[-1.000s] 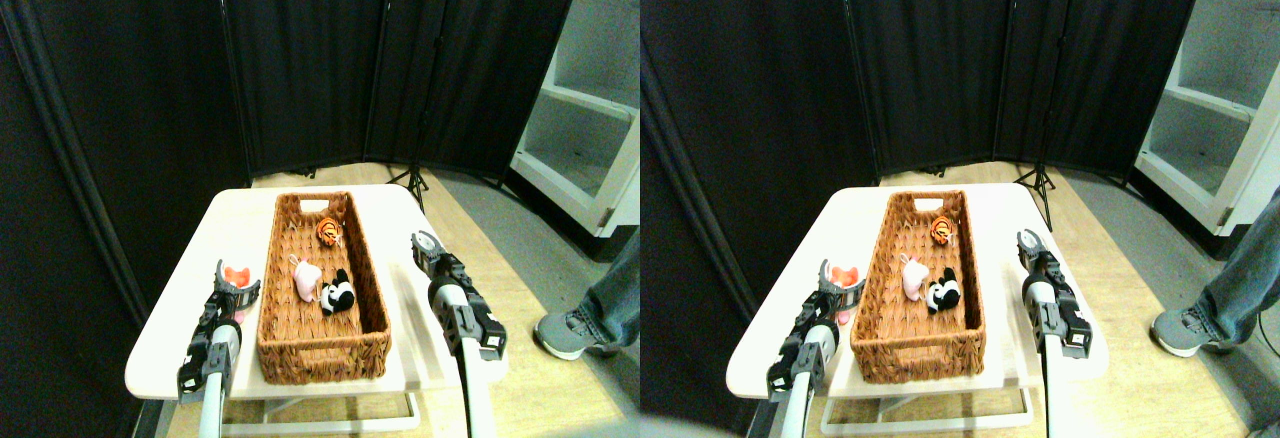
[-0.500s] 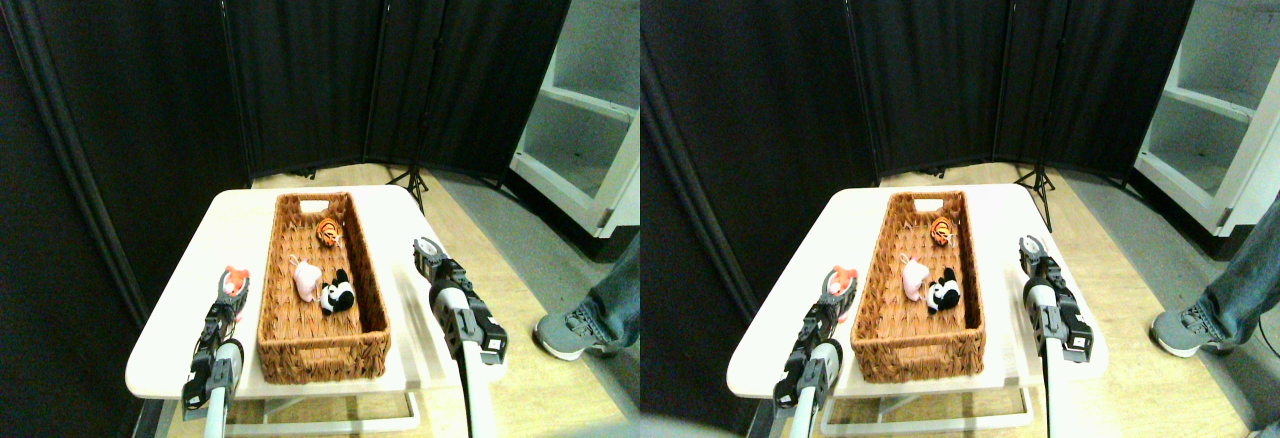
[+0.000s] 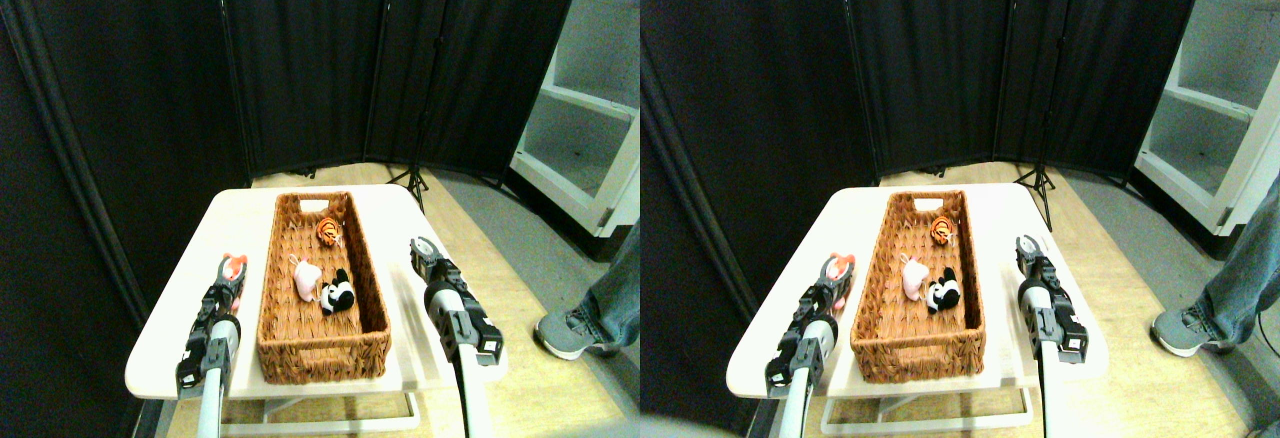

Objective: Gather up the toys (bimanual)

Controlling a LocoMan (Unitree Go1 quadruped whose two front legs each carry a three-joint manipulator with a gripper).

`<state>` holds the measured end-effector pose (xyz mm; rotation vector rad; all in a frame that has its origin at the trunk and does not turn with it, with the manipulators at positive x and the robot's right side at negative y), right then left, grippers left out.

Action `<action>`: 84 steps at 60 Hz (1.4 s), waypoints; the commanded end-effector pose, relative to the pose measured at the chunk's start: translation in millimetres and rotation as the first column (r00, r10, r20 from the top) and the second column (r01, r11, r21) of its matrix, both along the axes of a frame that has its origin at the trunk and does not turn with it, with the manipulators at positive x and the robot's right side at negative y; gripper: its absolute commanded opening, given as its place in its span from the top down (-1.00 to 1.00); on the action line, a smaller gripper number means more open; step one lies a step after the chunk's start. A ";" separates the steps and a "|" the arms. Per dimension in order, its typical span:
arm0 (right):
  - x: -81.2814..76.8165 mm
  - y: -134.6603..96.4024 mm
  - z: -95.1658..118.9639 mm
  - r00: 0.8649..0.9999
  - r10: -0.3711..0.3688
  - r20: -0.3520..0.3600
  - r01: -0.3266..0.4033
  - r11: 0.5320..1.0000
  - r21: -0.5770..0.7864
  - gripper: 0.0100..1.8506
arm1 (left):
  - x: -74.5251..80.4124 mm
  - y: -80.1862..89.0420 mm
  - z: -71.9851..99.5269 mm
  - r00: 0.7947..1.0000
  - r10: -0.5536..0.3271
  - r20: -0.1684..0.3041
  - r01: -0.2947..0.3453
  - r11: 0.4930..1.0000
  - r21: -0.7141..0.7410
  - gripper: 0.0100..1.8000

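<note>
A red-orange plush toy [image 3: 234, 262] sits pinched in my left gripper [image 3: 229, 274], which is shut on it just left of the long wicker basket [image 3: 322, 358] on the white table [image 3: 235, 216]. Inside the basket lie an orange striped tiger [image 3: 327, 230] toward the far end, with a pink toy [image 3: 306, 280] and a black-and-white panda [image 3: 338, 294] side by side near the middle. My right gripper [image 3: 422, 250] hovers over the table's right edge, beside the basket, with nothing visible in it.
Black folding screens [image 3: 300, 58] stand behind the table, with a tripod foot [image 3: 412, 180] at their base. A white cabinet [image 3: 590, 108] is at the far right. A person's shoe and trouser leg [image 3: 575, 330] are on the floor to the right.
My left gripper, open around the red-orange toy one second ago, has shut on it; the toy now looks squeezed narrow and sits slightly higher. The right gripper has barely moved.
</note>
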<state>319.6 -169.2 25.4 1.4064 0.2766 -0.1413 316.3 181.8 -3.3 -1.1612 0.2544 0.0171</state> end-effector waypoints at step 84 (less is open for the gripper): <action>-4.3 -8.8 7.4 0.995 0.028 0.098 -0.024 0.999 -0.039 1.00 | 3.2 -121.2 83.3 0.939 -0.344 -0.025 0.336 0.929 -0.152 0.20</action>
